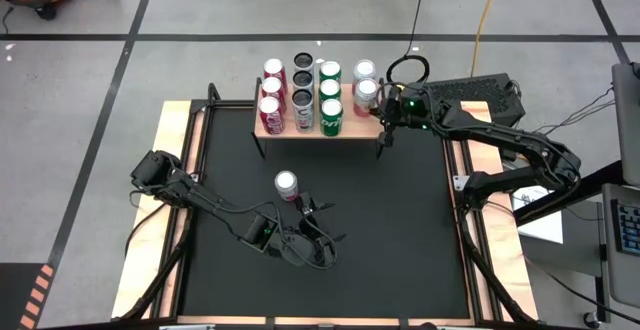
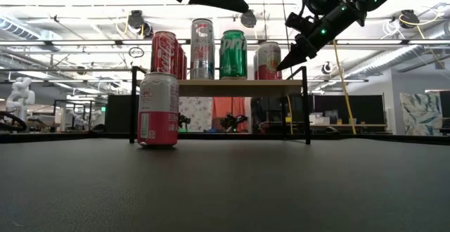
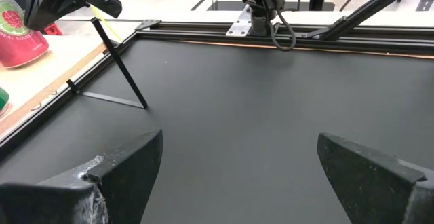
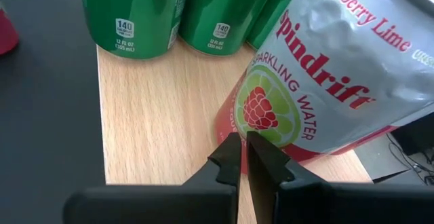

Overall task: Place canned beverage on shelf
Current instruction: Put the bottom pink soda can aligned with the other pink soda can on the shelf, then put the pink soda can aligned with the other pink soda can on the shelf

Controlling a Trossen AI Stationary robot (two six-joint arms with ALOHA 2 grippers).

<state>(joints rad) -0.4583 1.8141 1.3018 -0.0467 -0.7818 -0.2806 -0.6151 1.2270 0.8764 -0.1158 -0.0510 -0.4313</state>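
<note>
Can [image 1: 287, 184] upright at frame centre, just up-left of wide-open, empty left pincer [image 1: 322, 225]; right pincer [image 1: 383, 120] shut, empty, by shelf [image 1: 352, 126].

On shelf [image 1: 345, 127]: 3 red cans [image 1: 269, 108], 3 dark/silver [image 1: 304, 98], 3 green [image 1: 331, 109], 2 Spindrift [image 1: 366, 92]. In front of shelf: 1 lone can [image 1: 287, 185].

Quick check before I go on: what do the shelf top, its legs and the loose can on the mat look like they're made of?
Shelf top: light wood, matte, grain visible in the right wrist view. Its legs: thin black rods, probably painted metal. Loose can: likely aluminium, glossy pink-and-white print with a bare silvery rim. Mat: black, dull, finely textured; material unclear.
</note>
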